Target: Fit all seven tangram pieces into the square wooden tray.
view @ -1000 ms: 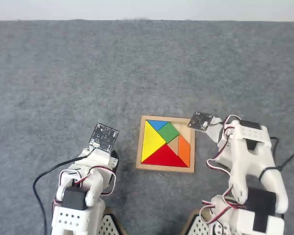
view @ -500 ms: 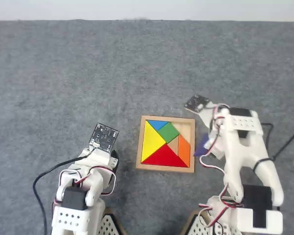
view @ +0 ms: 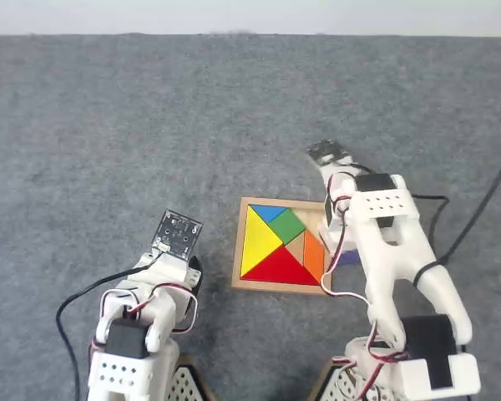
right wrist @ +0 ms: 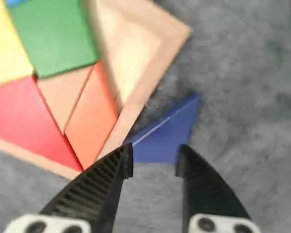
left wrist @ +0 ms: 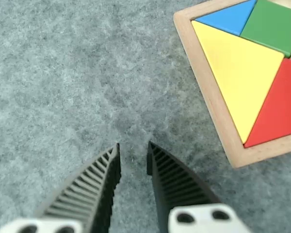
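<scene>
The right hand [right wrist: 155, 148] has swung in beside the wooden tray [view: 237, 246] — fingers parted, straddling the dark-blue triangle [right wrist: 167, 133]; left hand [left wrist: 134, 145], slightly parted, unmoved.

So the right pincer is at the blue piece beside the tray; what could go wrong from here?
1. The blue piece lies flat on the mat beside the tray rim; the open right pincer may nudge it or catch the rim instead of gripping.
2. Two spots are bare, the corner gap and a small gap mid-tray; the piece could go in turned wrongly and sit proud.
</scene>
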Controlling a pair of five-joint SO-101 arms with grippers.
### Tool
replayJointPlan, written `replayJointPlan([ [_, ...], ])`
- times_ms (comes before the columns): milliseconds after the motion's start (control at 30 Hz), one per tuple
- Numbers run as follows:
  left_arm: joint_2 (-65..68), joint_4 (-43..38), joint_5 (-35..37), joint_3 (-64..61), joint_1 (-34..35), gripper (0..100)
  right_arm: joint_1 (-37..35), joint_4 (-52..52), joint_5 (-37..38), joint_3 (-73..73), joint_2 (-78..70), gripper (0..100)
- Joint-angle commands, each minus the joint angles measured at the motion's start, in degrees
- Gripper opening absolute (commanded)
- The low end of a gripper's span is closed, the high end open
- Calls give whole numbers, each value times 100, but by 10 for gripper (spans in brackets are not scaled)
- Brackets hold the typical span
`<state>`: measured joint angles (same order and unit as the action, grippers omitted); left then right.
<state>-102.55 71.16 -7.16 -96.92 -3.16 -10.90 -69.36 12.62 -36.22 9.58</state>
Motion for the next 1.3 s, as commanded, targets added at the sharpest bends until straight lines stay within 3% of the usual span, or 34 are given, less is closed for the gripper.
replayJointPlan([
  [0,-9,26,35,40,-9,88,4,13,-1327,185,22,170],
  [100,-9,26,35,40,-9,88,22,312,-2136,18,22,173],
  [267,-9,26,35,40,-9,88,22,927,-2549,-360,13,173],
  [500,-9,26,35,40,-9,88,75,998,-2567,-607,13,173],
  [700,-9,26,35,40,-9,88,576,1042,-2532,-624,-356,173],
  [900,-9,26,35,40,-9,88,620,866,-2532,-149,-1323,170],
  [1267,-9,26,35,40,-9,88,620,629,-2259,-105,-1429,174],
])
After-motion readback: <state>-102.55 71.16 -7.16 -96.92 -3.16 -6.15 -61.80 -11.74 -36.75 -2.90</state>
